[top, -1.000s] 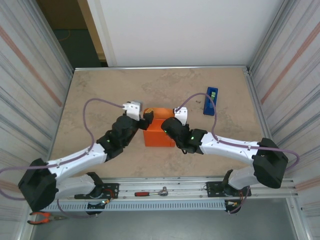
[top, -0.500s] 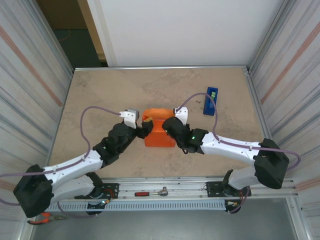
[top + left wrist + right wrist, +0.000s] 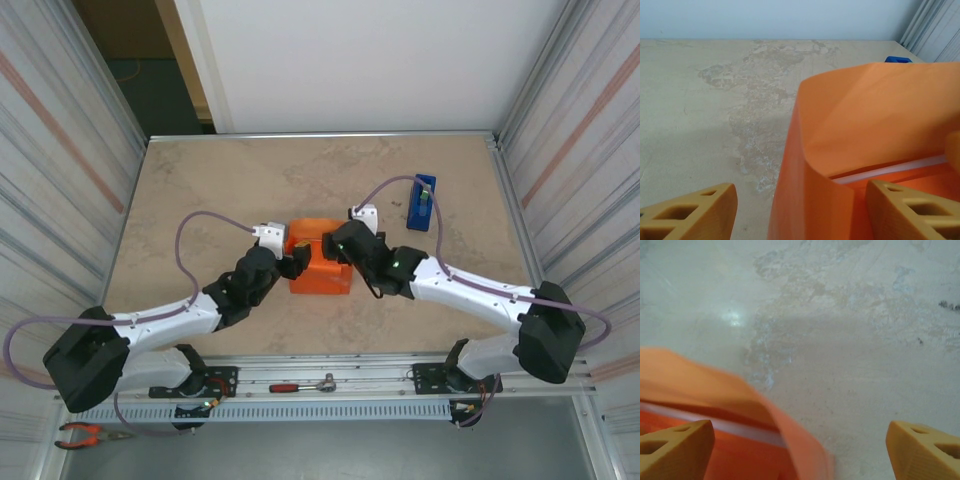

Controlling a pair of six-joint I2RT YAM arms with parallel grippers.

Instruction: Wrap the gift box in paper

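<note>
— How are the arms lying?
— Both are reaching low and inward from the near corners, elbows bowed outward. The left pincer (image 3: 295,263) is resting at the left side of the paper (image 3: 322,279). The right pincer (image 3: 330,246) is hanging over its right part.
— Are they gripping anything?
— No. The left one's fingers (image 3: 695,212) are standing wide, with a raised wall of paper between them and a gap beside it. The right one is gaping too, a paper edge lying below it.
— And the paper itself?
— It is sitting mid-tabletop (image 3: 200,190), folded into a bright orange block. One flap is curling upright, with a pale strip showing beneath it. The gift box is lying hidden inside. A blue tape dispenser (image 3: 421,202) is lying far right, well apart.
</note>
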